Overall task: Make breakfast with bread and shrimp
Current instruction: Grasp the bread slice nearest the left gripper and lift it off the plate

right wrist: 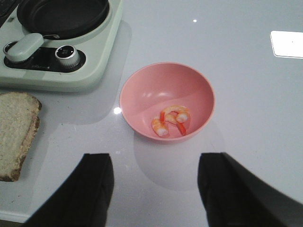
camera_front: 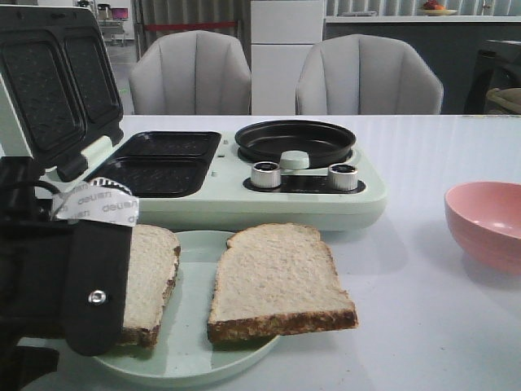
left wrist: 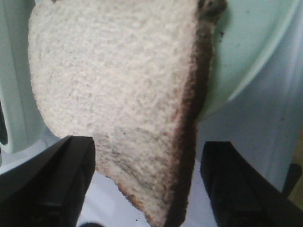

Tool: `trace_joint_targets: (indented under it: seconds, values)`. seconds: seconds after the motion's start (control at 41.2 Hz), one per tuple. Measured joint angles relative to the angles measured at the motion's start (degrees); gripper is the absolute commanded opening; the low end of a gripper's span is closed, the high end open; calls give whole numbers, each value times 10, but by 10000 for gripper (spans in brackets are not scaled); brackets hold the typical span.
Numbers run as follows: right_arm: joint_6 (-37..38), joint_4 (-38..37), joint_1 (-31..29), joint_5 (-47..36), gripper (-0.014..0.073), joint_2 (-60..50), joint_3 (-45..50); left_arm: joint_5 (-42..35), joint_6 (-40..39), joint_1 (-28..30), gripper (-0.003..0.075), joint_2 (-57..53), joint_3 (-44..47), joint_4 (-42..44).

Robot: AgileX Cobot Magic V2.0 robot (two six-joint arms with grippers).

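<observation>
The left end effector is matte black, with one silver screw, a white printed label and black cables.

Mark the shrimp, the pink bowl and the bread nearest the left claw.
shrimp (right wrist: pixel 171 119): right wrist view, on the curled bodies.
pink bowl (right wrist: pixel 156 87): right wrist view, bare inner wall.
bread (left wrist: pixel 118 90): left wrist view, middle of the crumb.

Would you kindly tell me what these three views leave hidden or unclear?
- Front view: the left slice of bread is partly covered by the left arm; whether it is gripped is unclear.
- Front view: the pink bowl is cut by the right edge, its wall hiding the shrimp.
- Left wrist view: the plate is mostly hidden behind the bread.
- Right gripper: absent from the front view.
</observation>
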Motion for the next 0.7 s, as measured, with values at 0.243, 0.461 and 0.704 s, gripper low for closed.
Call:
trace_joint_targets:
  seconds: [0.243, 0.461, 0.704]
  values:
    - [0, 0, 0, 0, 507, 0, 0, 19, -41, -1, 355, 20, 0, 28]
    - [0, 0, 0, 0, 507, 0, 0, 28, -42, -1, 154, 20, 0, 28]
    - [0, 0, 0, 0, 507, 0, 0, 43, -42, -5, 100, -7, 0, 16]
